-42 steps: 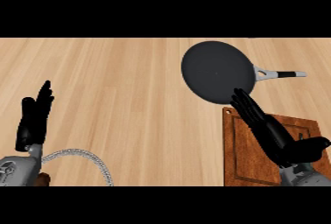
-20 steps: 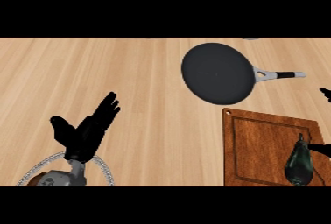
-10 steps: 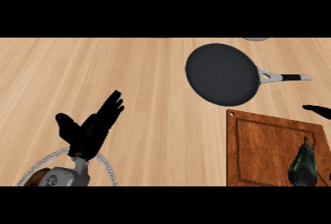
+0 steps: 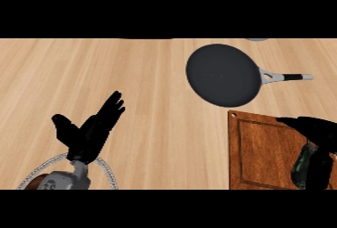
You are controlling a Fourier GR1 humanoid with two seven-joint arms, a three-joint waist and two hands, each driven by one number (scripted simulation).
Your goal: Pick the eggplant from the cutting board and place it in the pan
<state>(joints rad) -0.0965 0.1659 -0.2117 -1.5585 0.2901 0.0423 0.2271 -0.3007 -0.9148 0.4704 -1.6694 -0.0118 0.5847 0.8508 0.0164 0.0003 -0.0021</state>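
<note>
A dark green eggplant [image 4: 303,163] lies upright near the right edge of the brown cutting board [image 4: 260,151] at the lower right. My right hand [image 4: 314,130] comes in from the right edge and lies over and beside the eggplant, hiding its right side and top; most of the hand is cut off by the frame. The round black pan [image 4: 222,74] sits just beyond the board's far left corner, with its grey and black handle [image 4: 287,77] pointing right. My left hand [image 4: 91,129] is open at the lower left, fingers pointing up and to the right, holding nothing.
The counter [image 4: 99,71] is light wood. A thin white ring [image 4: 106,173] lies at the lower left around my left wrist. A small grey object [image 4: 258,39] shows at the top edge, right of centre.
The right hand has come in from the right edge over the board to the eggplant. The view has shifted slightly. The left hand stays raised and open where it was.
</note>
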